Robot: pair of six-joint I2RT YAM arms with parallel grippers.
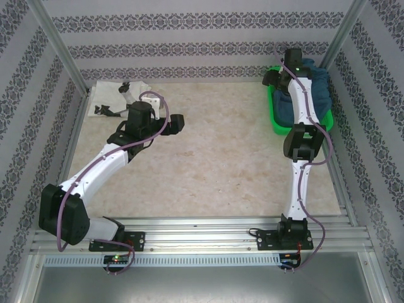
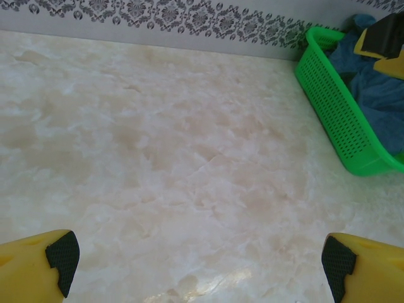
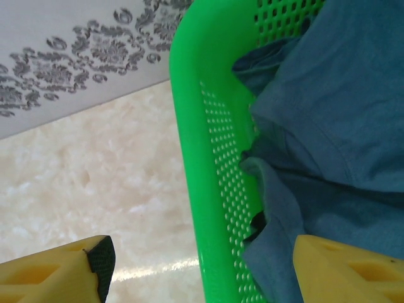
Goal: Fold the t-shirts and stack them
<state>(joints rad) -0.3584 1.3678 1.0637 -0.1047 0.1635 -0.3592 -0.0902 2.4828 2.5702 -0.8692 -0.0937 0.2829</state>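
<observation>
The left gripper (image 2: 199, 262) stands with its jaws spread wide, holding nothing, its two yellow wedge-shaped fingers (image 2: 31, 268) tipped with dark, finely textured pads; beneath and ahead of them lies the smooth, glossy table top of cream marbled stone pattern (image 2: 177, 164), bare between the tips. Farther ahead and to that gripper's right stands the bright green plastic basket with rows of small perforations in its wall (image 2: 334, 117), and past it a pale wall band printed with dark grey floral ornament (image 2: 164, 16). The right gripper (image 3: 202, 259) also has its jaws apart and clamps nothing: its yellow fingers straddle the basket's rounded, shiny rim, one tip over the marbled table outside the basket, the other tip over the cloth inside. Just ahead of that inner finger lies the plain dark blue-teal soft cloth t-shirt (image 3: 328, 126), crumpled in loose folds with a stitched hem showing, heaped inside the basket and pressed against the perforated wall; whether the finger touches the cloth cannot be told. From above, the blue shirt fills the basket beneath the right gripper at the far right of the table, while the white folded t-shirt with black printed marks (image 1: 117, 95) lies flat in the far left corner, just behind the left gripper and well apart from the basket
</observation>
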